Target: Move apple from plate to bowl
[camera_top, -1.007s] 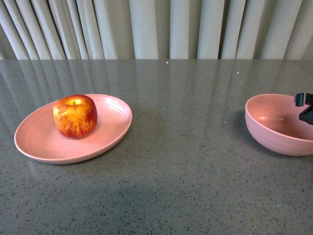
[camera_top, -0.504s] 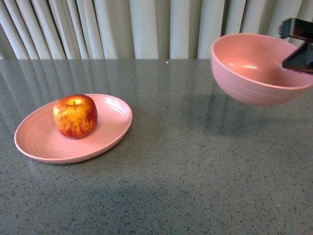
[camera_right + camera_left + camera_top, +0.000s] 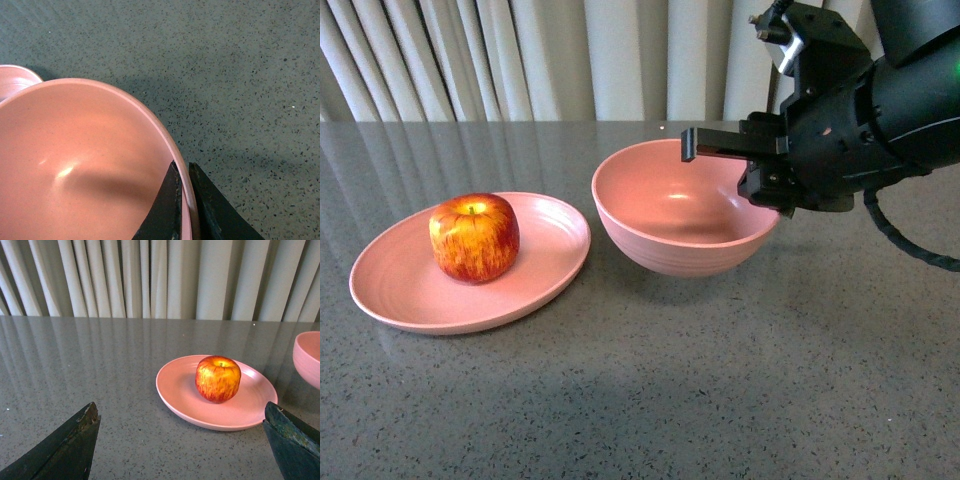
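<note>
The red-and-yellow apple (image 3: 474, 237) sits upright on the oval pink plate (image 3: 400, 285) at the left. The deep pink bowl (image 3: 670, 255) is empty, just right of the plate, at or just above the tabletop. My right gripper (image 3: 695, 150) is shut on the bowl's right rim. In the right wrist view its jaws (image 3: 181, 167) pinch the rim of the bowl (image 3: 75, 150), one finger inside and one outside. My left gripper (image 3: 181, 410) is open and empty, in front of the plate (image 3: 175, 385) and the apple (image 3: 218, 378). The bowl's edge (image 3: 307, 357) shows beside them.
The table is a grey speckled stone top (image 3: 650, 400). Pale curtains (image 3: 570, 60) hang behind its far edge. The right arm's black body (image 3: 880, 110) fills the space above the table's right side. A sliver of the plate (image 3: 12, 77) shows in the right wrist view.
The right gripper has carried the bowl from the table's right edge, up and to the left, then down beside the plate. The apple and plate have not moved.
</note>
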Robot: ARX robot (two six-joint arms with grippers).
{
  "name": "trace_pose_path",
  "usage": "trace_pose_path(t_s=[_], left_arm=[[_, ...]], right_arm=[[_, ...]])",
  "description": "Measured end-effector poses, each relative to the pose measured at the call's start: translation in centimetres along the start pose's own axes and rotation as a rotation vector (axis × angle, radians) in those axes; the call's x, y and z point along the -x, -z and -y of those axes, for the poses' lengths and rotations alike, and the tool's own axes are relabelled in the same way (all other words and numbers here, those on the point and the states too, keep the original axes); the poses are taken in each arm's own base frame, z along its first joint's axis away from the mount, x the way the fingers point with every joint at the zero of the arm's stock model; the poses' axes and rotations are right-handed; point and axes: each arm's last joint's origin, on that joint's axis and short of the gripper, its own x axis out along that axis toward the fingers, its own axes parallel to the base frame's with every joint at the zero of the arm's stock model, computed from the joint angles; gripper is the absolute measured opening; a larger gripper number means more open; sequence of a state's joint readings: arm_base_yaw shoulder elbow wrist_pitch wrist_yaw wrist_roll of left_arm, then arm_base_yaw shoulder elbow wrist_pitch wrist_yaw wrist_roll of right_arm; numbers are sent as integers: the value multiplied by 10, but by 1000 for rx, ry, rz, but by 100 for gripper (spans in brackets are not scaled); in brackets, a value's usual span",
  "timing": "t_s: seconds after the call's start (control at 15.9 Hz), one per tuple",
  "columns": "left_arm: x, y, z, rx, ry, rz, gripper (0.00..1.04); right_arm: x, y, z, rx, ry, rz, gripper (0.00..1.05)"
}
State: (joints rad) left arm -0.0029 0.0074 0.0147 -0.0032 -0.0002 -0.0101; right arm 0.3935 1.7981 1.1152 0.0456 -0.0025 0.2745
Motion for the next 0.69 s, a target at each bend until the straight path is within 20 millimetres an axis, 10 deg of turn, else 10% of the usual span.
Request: trace_pose_path(t_s=[0.69], left_arm=[[0,0,0,0,0,0,98]], right_arm=[[-30,21,-2,-28,15,-91,3]])
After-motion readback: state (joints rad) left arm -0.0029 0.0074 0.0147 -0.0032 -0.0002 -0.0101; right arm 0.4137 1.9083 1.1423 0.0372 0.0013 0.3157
